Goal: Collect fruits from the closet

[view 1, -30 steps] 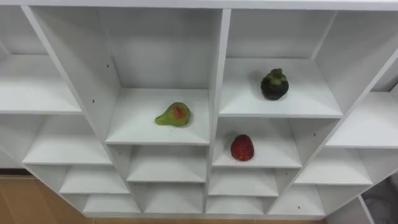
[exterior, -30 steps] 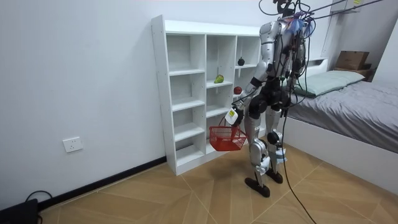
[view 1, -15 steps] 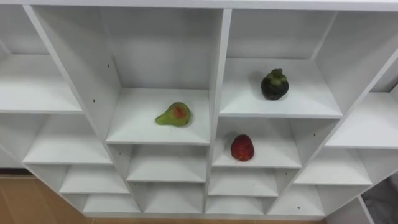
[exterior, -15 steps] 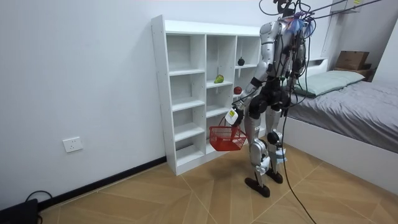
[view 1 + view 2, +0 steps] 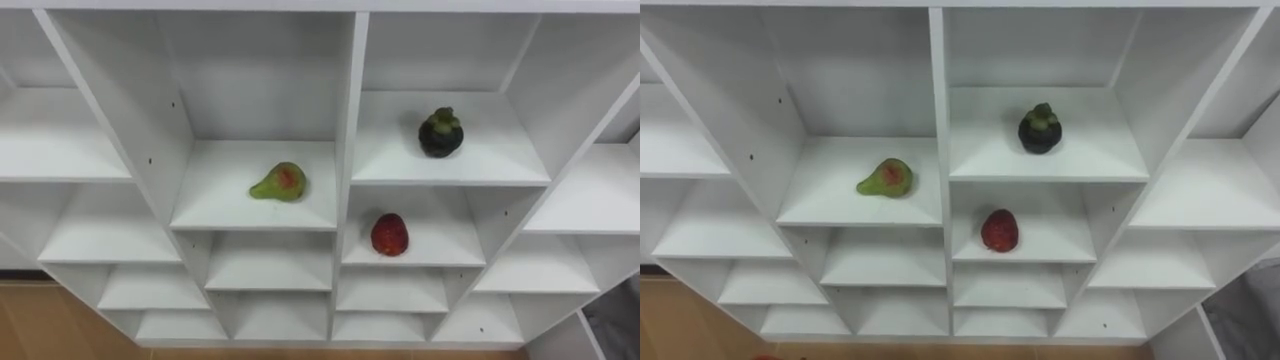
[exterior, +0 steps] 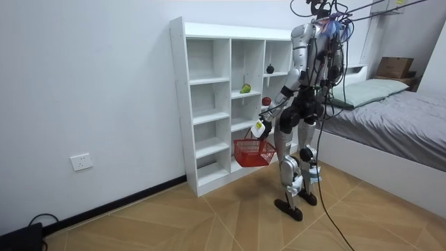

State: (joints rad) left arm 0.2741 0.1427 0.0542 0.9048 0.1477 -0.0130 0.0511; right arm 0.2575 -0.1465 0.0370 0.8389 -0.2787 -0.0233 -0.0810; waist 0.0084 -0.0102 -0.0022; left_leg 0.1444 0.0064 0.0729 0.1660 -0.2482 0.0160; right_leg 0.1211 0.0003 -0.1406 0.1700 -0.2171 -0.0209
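Note:
A white closet of open cubbies (image 5: pixel 345 120) stands in front of me. A green pear with a red blush (image 5: pixel 280 183) lies in the middle cubby. A dark mangosteen (image 5: pixel 440 133) sits one cubby to the right and slightly higher. A red fruit (image 5: pixel 389 235) rests in the cubby below it. In the room view I stand upright facing the closet (image 6: pixel 209 104). My left hand (image 6: pixel 258 128) hangs at hip height, curled on the handle of a red wire basket (image 6: pixel 253 153), which dangles just in front of the lower shelves.
The other cubbies hold nothing. A bed (image 6: pixel 390 111) with a cardboard box (image 6: pixel 394 67) at its head stands behind me at the room view's right. Open wooden floor (image 6: pixel 209 216) stretches along the wall, which carries a socket (image 6: pixel 81 162).
My left hand and the red basket have barely moved. The fruits have not moved; the eye view has shifted a touch.

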